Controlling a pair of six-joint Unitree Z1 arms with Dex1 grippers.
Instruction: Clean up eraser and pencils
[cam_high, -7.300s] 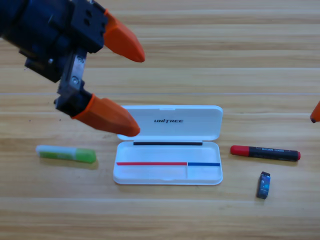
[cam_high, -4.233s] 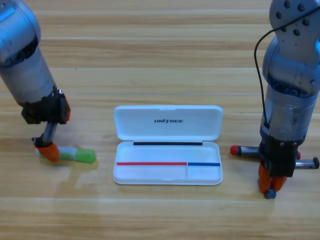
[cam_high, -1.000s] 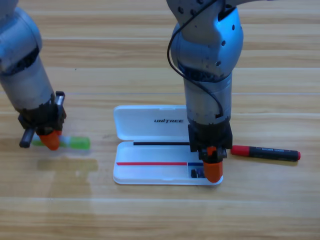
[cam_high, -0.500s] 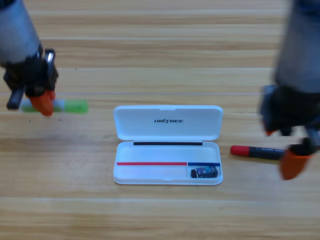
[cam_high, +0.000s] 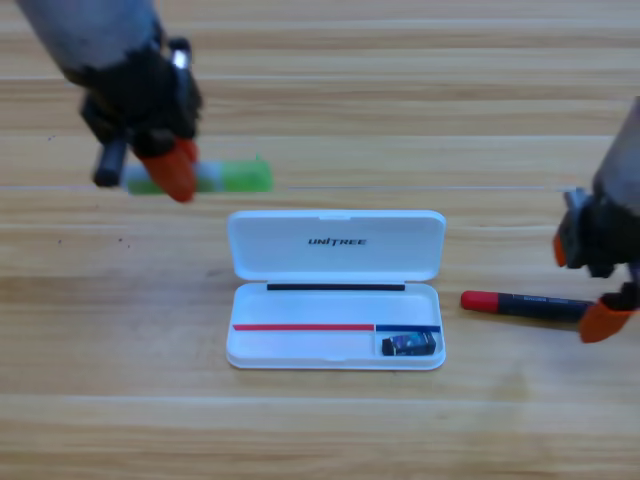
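Bright, even light falls from above on the wooden table (cam_high: 330, 60).
Under the fingers of the left gripper (cam_high: 172, 172), light glows through the clamped green tube (cam_high: 235, 177); between them and the right gripper (cam_high: 585, 290), the white case (cam_high: 335, 245) edges a thin soft shadow.

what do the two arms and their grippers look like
Both arms are grey and rounded, ending in black gripper housings with orange, tapering jaws. The left gripper shows a black block with a small metal fitting on top and a dark peg at its side. The right gripper, at the picture's edge, shows orange jaw tips under a black body.
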